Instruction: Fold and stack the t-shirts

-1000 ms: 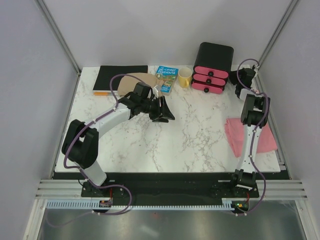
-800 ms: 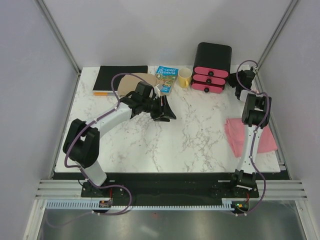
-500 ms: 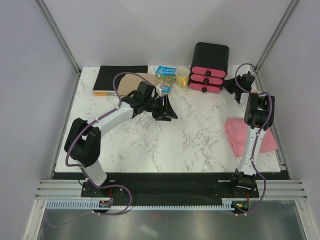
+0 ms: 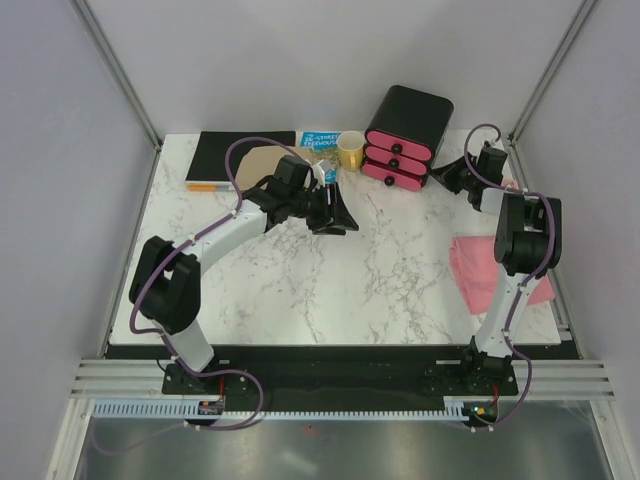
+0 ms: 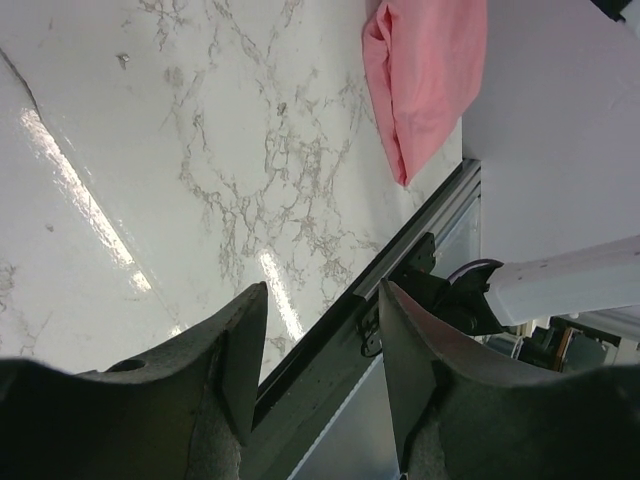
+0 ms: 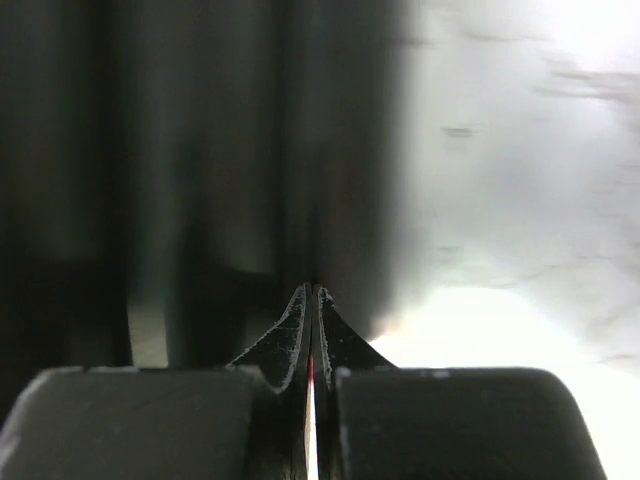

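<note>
- The plain pink cloth t-shirt (image 4: 466, 268) lies at the right edge of the white marbled surface (image 4: 380, 270), partly hidden by my right arm. In the left wrist view its near edge (image 5: 430, 70) looks doubled over, so I judge it at least roughly folded (how neatly, I cannot tell).
- The tan cloth t-shirt (image 4: 257, 160) lies at the far left, just beside the flat black notebook (image 4: 235, 150). My left arm hides half of it, and from the rounded patch that shows I cannot tell whether it is folded.
- The two shirts are well apart, on opposite sides of the surface. Nothing is stacked yet, and I judge bringing them together to be the main step left.
- My left fingers (image 4: 338, 215) are about half open and grasp nothing (image 5: 238, 350). They hover over bare surface, nearer the tan shirt than the pink one.
- My right fingers (image 4: 450, 176) are clenched tight on nothing (image 6: 290, 345), at the far right just beside the black box with pink drawers (image 4: 405, 120). The right wrist view is dark and blurred, so I cannot tell whether they touch the box.
- A yellow cup (image 4: 350, 151) and a blue paperback (image 4: 320, 140) stand along the far edge between the tan shirt and the box.
</note>
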{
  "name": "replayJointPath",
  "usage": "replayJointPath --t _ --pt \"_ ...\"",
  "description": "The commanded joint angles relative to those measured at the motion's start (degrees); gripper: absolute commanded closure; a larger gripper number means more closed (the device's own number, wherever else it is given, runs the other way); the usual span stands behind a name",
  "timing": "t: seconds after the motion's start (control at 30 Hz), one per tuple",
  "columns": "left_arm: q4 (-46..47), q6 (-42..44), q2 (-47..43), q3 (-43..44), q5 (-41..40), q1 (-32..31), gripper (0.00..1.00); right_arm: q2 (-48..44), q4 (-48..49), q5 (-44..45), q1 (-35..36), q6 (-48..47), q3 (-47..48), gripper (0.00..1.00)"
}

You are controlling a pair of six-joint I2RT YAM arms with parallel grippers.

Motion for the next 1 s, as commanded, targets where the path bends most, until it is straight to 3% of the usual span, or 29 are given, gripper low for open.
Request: replayJointPath --t 0.0,0.1,0.13,0.2,0.3,0.4,0.5,0.6,0.8,0.97 --pt "-0.74 1.57 -0.72 1.93 -0.98 -0.18 0.45 -7.81 0.74 -4.76 1.59 -2.36 -2.08 1.0" --pt "-1.0 2.27 -1.16 1.92 -0.98 -0.18 0.45 -11.06 -0.4 -4.93 1.94 -3.41 -4.37 1.0" --pt "-1.27 2.8 -1.25 2.01 -0.89 -0.18 0.45 -11.94 -1.36 -4.93 1.85 -3.68 -4.98 0.88" --pt "-1.88 3.24 -1.42 2.19 -0.98 -0.18 0.45 -15.36 -3.9 -4.85 1.94 -5.52 -5.78 0.75" --pt "-2.67 4.3 -1.69 2.01 -0.89 0.08 0.45 -19.23 -11.01 -4.58 1.94 -7.72 -5.61 0.73" --pt "-3.11 5.09 -1.6 2.28 -0.54 0.61 0.45 -21.7 -21.02 -2.93 2.47 -14.04 -4.38 0.69" --pt "-3.9 6.14 -1.16 3.59 0.51 1.48 0.45 -22.15 -34.27 -4.05 3.52 -21.42 -2.01 0.71" --pt "-4.7 7.28 -0.64 5.0 0.86 2.36 0.45 -22.58 -41.15 -3.18 6.24 -27.31 -0.25 0.69" --pt "-5.22 8.34 0.07 4.83 2.36 3.86 0.44 -22.06 -41.88 1.74 11.87 -31.89 0.1 0.57" --pt "-5.49 9.04 -0.54 3.07 2.71 4.56 0.45 -18.9 -43.55 10.07 14.15 -35.23 6.16 0.51"
